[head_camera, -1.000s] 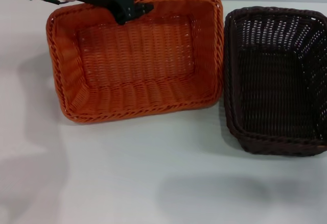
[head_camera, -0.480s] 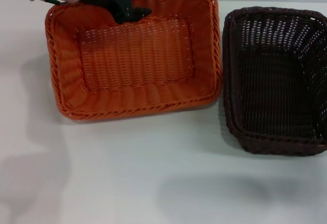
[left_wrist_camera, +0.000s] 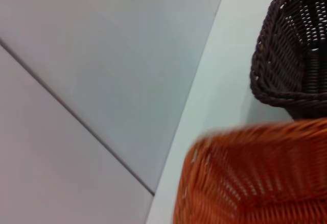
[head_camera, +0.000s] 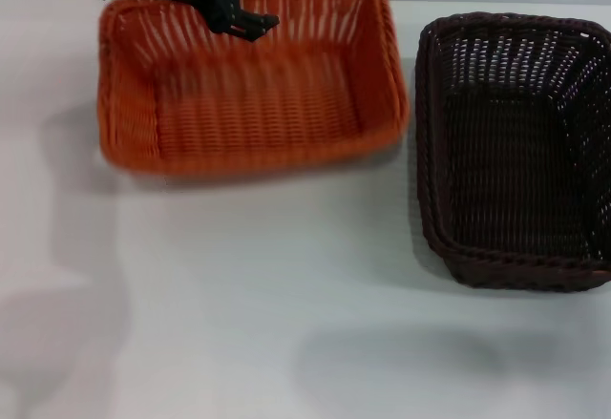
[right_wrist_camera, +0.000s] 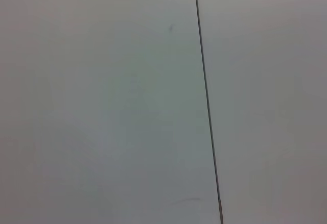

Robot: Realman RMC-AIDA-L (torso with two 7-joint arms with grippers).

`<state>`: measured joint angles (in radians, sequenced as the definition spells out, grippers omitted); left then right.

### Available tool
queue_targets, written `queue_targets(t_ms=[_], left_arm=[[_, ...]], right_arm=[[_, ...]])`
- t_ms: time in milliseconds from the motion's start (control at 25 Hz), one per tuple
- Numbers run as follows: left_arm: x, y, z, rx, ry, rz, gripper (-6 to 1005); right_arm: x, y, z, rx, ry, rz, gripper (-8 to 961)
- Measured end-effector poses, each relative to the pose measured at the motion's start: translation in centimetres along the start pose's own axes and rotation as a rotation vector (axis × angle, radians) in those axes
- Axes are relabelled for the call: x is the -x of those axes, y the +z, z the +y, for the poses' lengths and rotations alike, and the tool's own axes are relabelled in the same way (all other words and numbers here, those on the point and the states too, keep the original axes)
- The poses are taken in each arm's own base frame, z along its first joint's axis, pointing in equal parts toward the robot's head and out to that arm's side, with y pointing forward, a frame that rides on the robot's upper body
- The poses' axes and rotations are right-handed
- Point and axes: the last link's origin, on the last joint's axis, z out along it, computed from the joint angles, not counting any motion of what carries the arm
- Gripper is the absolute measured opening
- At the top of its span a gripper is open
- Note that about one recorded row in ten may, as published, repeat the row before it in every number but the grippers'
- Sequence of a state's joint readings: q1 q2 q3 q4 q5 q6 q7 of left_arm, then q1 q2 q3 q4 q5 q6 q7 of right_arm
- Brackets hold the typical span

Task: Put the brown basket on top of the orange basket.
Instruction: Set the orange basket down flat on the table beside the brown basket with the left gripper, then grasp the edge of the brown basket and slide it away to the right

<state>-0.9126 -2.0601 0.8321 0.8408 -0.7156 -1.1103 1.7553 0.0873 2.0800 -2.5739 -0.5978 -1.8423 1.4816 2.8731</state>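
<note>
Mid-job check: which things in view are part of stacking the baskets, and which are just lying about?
Part of the job:
- brown basket, on the table, right side
- orange basket, left of it, apart from it
- left gripper, at the orange basket's far rim

Just there:
- white table; nothing loose on it
- right gripper: not in view

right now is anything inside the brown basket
Nothing shows inside the brown basket: only its woven floor. Its right edge is out of view. The left gripper is at the orange basket's far rim.
</note>
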Motion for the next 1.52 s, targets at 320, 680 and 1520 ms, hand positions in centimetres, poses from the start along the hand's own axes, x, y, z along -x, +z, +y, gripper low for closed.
queue_targets(t_ms=[320, 680, 1520], left_arm=[[-0.3, -0.4, -1.1, -0.06, 0.012, -0.001, 779], [1.9, -5.7, -6.4, -0.747, -0.101, 0.043, 775], [16.4, -18.1, 7.0, -1.491, -0.62, 0.762, 776]], right_arm=[[0.0, 0.0, -0.1, -0.002, -0.002, 0.002, 797], [-0.1, -0.1, -0.2, -0.005, -0.003, 0.007, 796], [3.8, 2.6, 7.5, 0.329, 0.111, -0.145, 793]])
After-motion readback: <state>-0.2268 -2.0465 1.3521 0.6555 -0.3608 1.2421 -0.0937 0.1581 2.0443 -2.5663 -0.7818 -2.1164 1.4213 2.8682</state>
